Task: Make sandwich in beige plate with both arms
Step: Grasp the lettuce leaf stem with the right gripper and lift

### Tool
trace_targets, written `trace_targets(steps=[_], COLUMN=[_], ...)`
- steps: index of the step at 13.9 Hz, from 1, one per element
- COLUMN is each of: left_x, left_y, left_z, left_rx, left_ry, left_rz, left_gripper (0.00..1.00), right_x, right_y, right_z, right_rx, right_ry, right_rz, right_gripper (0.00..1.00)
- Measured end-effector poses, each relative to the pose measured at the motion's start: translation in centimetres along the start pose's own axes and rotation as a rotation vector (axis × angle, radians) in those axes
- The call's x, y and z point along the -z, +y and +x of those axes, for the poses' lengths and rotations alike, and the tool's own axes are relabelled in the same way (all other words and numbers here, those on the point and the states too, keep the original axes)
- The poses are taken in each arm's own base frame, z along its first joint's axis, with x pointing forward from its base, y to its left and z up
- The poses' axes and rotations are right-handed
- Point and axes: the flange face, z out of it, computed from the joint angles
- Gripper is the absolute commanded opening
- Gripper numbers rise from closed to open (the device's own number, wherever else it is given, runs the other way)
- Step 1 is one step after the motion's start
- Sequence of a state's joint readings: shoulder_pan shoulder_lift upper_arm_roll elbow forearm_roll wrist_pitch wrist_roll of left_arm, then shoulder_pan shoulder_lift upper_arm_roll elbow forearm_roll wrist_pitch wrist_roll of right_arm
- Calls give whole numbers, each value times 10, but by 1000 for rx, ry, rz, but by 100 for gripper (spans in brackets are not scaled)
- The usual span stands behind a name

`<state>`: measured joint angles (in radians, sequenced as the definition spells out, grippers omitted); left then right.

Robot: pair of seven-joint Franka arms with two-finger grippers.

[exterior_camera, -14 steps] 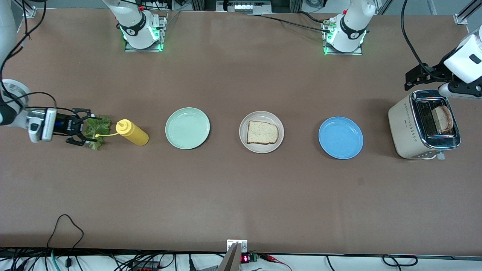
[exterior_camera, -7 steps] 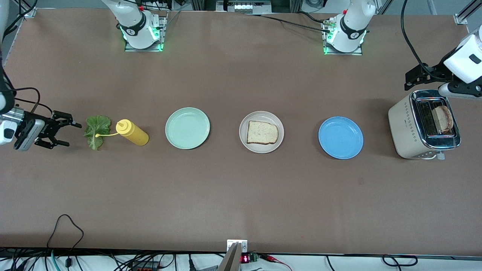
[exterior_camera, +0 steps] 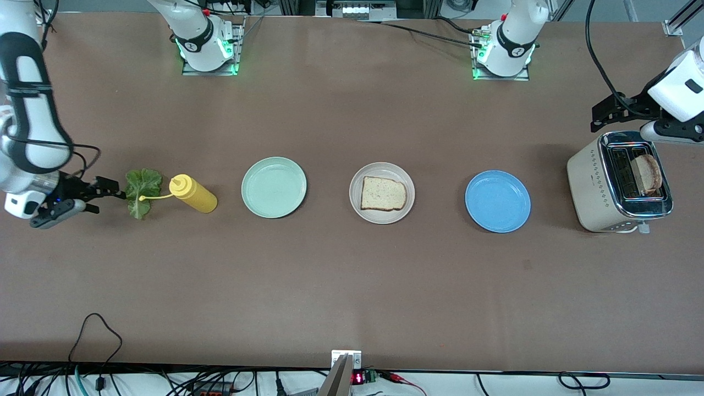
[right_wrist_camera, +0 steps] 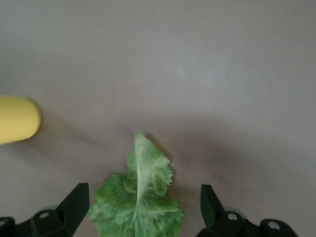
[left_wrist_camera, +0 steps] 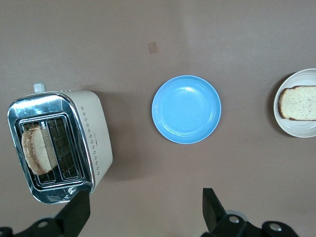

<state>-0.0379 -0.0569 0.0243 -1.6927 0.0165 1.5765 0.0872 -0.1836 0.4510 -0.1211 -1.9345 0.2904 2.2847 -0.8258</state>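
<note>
Right gripper (exterior_camera: 102,193) sits at the middle left edge of the front view, fingers spread and empty, its tips at the lettuce leaf (exterior_camera: 140,190) — which lies flat on the table beside a yellow squeeze bottle (exterior_camera: 193,193). Left gripper (exterior_camera: 605,113), upper right, hangs open over the toaster (exterior_camera: 591,184) holding a bread slice (exterior_camera: 649,173). Centre frame, the beige plate (exterior_camera: 357,206) carries one bread slice (exterior_camera: 383,193).

- The yellow squeeze bottle (exterior_camera: 193,194) lies just beside the lettuce leaf (exterior_camera: 141,190), its nozzle over the leaf, blocking that side.
- Toward the right arm's end, the leaf is bare table, where the right gripper (exterior_camera: 104,194) stands open.
- Bread slice (exterior_camera: 383,193) on the beige plate (exterior_camera: 381,215) is uncovered from above.
- The toaster (exterior_camera: 597,187) holds a slice (exterior_camera: 649,172) upright in its slot, open overhead.
</note>
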Motion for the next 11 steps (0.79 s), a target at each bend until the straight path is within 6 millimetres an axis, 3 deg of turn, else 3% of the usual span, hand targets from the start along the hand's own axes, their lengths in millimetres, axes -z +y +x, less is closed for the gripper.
trace_targets(steps=[3, 5, 6, 7, 8, 11], left_x=[0, 0, 0, 0, 0, 0], left_y=[0, 0, 0, 0, 0, 0], left_z=[0, 0, 0, 0, 0, 0], left_rx=[0, 0, 0, 0, 0, 0], left_ry=[0, 0, 0, 0, 0, 0], left_rz=[0, 0, 0, 0, 0, 0], left_gripper=[100, 100, 100, 100, 100, 100], right_x=[-37, -50, -54, -57, -59, -59], right_y=[-14, -17, -17, -15, -15, -15], right_z=[6, 7, 7, 7, 6, 6], right_rx=[-49, -55, -56, -58, -58, -57], right_ry=[-13, -10, -6, -4, -5, -5], right_rz=[-48, -63, -71, -76, -78, -79], right_gripper=[100, 97, 80, 55, 36, 2])
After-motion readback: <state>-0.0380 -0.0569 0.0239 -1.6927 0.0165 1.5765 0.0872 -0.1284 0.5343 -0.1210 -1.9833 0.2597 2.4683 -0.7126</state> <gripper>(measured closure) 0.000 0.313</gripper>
